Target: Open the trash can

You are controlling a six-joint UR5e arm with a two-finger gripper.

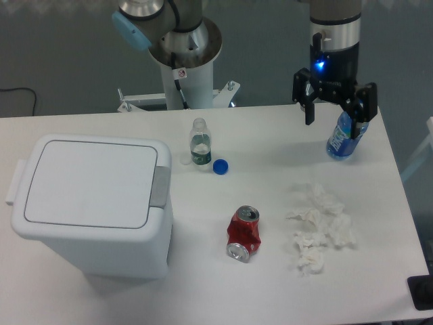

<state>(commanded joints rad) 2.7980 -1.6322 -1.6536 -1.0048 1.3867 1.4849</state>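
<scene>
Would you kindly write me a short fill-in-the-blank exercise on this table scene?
1. The trash can lid is ____.
2. The crushed soda can is coloured ____.
3. The loose bottle cap is coloured ____.
4. The gripper hangs at the table's far ____ corner in the picture.

Answers: closed; red; blue; right

Robotics lab or test bench, not a home. Shown by: arm bolted on a white pedestal (pixel 183 71) with a warning sticker, base plate and bolts visible at the far table edge; plain white table (pixel 270 284) over grey carpet-like floor (pixel 61 47); black cable (pixel 17 95) trailing on floor at left; lit blue indicator on the gripper (pixel 335 108) housing. Props laid out like test items: white trash can (pixel 91 206), crushed red soda can (pixel 243 233), small clear bottle (pixel 199 143) with loose blue cap (pixel 220 166), blue bottle (pixel 344 139), crumpled tissues (pixel 318 230)
</scene>
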